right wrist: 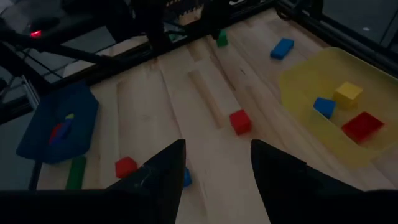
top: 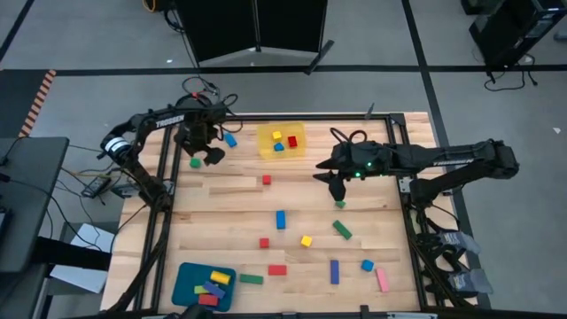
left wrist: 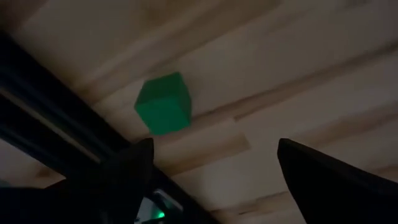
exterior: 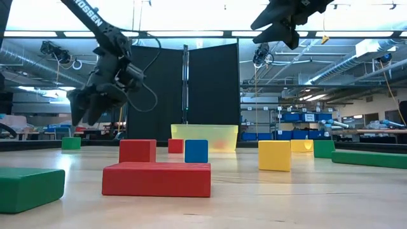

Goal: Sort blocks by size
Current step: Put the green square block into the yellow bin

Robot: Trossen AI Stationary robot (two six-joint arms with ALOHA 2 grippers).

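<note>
Left gripper (top: 202,149): fingers (left wrist: 124,174) parted, empty, above a small green block (top: 195,163) at the tabletop (top: 221,213) far left corner. Right gripper (top: 335,184): fingers (right wrist: 165,168) parted, empty, just right of centre. Yellow tray (top: 297,142), far edge: three small blocks. Teal tray (top: 186,276), near left corner: several blocks. Remaining blocks loose across the tabletop

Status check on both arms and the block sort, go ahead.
Left end effector open, above green cube. Right end effector open, empty, mid-table. Three cubes in yellow tray. Nothing blocking.
</note>
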